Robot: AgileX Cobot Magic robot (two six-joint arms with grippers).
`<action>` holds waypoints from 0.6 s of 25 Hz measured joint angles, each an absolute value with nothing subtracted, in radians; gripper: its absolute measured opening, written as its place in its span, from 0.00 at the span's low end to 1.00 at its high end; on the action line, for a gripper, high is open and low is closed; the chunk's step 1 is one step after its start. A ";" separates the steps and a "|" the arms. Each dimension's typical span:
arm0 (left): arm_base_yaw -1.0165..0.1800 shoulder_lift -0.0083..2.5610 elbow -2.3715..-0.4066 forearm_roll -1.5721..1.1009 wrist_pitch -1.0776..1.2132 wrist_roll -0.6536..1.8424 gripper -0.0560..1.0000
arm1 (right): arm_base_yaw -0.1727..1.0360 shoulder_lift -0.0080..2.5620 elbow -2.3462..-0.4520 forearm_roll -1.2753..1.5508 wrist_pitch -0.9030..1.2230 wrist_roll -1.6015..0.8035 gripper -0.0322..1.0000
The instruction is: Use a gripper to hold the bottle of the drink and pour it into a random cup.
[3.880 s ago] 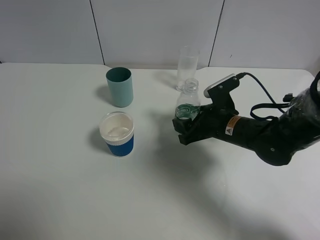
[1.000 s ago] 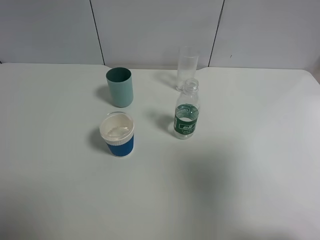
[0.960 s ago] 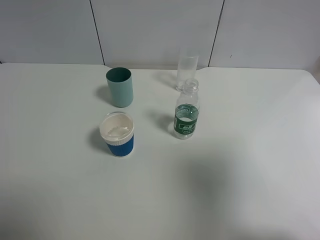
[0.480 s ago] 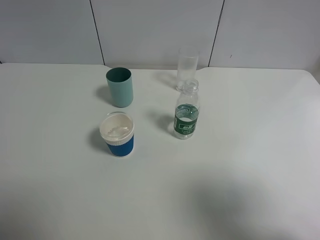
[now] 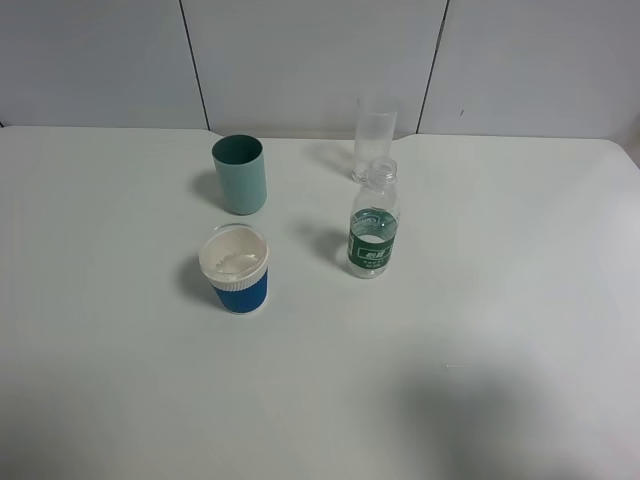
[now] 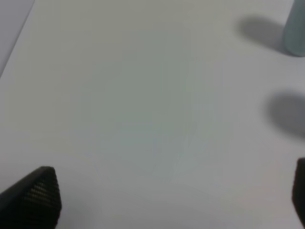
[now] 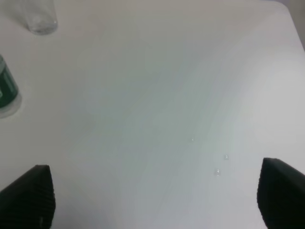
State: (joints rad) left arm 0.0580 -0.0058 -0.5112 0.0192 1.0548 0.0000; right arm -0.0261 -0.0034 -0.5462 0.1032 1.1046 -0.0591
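I judge the pour done: my right gripper [image 7: 155,193] fingers gape empty, and the small clear green-labelled plastic bottle [image 5: 374,222] stands upright right of the short blue white-rimmed cup [image 5: 235,268].

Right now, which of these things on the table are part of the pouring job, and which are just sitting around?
Part of the job:
- bottle of the drink, standing upright
- blue cup

Just sitting around:
- teal-green cup
- tall clear glass
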 joint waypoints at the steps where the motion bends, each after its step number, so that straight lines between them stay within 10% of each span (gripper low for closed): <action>1: 0.058 -0.006 -0.511 0.019 1.055 0.000 0.98 | -0.026 -0.003 -0.532 0.102 1.096 -0.059 0.84; 15: 0.058 -0.006 -0.511 0.019 1.055 0.000 0.98 | -0.026 -0.003 -0.489 0.055 1.063 -0.014 0.84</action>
State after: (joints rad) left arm 0.0580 -0.0058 -0.5112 0.0192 1.0548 0.0000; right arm -0.0261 -0.0034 -0.4890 0.0547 1.0626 -0.0140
